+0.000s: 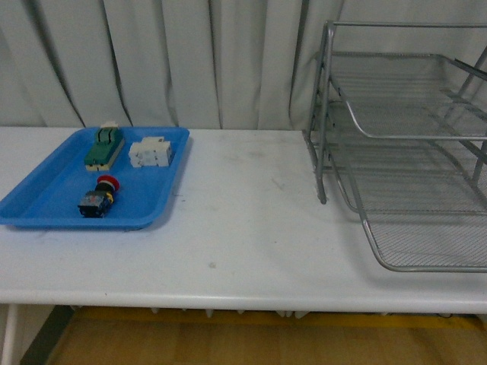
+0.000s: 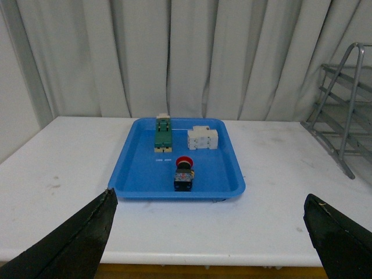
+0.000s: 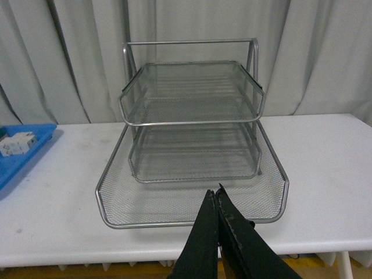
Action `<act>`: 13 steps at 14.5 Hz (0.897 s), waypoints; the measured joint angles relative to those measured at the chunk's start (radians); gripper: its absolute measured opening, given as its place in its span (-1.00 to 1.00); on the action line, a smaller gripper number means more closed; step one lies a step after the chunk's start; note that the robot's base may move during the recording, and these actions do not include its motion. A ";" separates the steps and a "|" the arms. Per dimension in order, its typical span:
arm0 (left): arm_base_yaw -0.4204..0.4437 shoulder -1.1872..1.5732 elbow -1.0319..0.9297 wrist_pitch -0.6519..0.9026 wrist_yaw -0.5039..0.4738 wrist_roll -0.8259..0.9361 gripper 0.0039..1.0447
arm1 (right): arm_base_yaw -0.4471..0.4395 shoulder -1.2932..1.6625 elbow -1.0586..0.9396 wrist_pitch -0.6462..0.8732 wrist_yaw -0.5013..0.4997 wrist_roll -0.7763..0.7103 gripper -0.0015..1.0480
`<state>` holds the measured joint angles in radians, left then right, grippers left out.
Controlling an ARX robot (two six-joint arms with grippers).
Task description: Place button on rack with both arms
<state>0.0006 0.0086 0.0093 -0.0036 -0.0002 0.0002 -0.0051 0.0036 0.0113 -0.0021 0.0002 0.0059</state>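
The button [image 1: 99, 196], with red cap, yellow ring and black-and-blue body, lies on its side in the blue tray [image 1: 46, 207] at the table's left; it also shows in the left wrist view [image 2: 184, 172]. The silver wire-mesh rack [image 1: 411, 152] with three stacked trays stands at the right; it fills the right wrist view [image 3: 192, 133]. My left gripper [image 2: 212, 232] is open and empty, its fingers [image 2: 81, 238] wide apart, well short of the tray. My right gripper [image 3: 215, 197] is shut and empty, in front of the rack's lowest tray. Neither arm shows in the front view.
A green block [image 1: 103, 146] and a white block [image 1: 150, 153] lie in the blue tray behind the button. Grey curtains hang behind the white table [image 1: 243, 228]. The rack's edge shows at the right of the left wrist view [image 2: 343, 110].
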 joint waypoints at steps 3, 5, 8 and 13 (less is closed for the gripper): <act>0.000 0.000 0.000 0.000 0.000 0.000 0.88 | 0.000 0.000 0.000 -0.002 0.000 -0.003 -0.37; -0.030 0.024 0.028 -0.092 -0.090 0.011 0.88 | 0.000 0.000 0.000 -0.001 0.000 -0.003 0.11; -0.058 0.512 0.248 -0.033 -0.262 0.038 0.88 | 0.000 0.000 0.000 -0.002 0.000 -0.003 0.84; -0.042 1.218 0.571 0.116 -0.072 0.087 0.88 | 0.000 0.000 0.000 -0.002 0.000 -0.003 0.87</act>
<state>-0.0410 1.2270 0.5800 0.1120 -0.0727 0.0872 -0.0048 0.0036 0.0113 -0.0036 0.0002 0.0025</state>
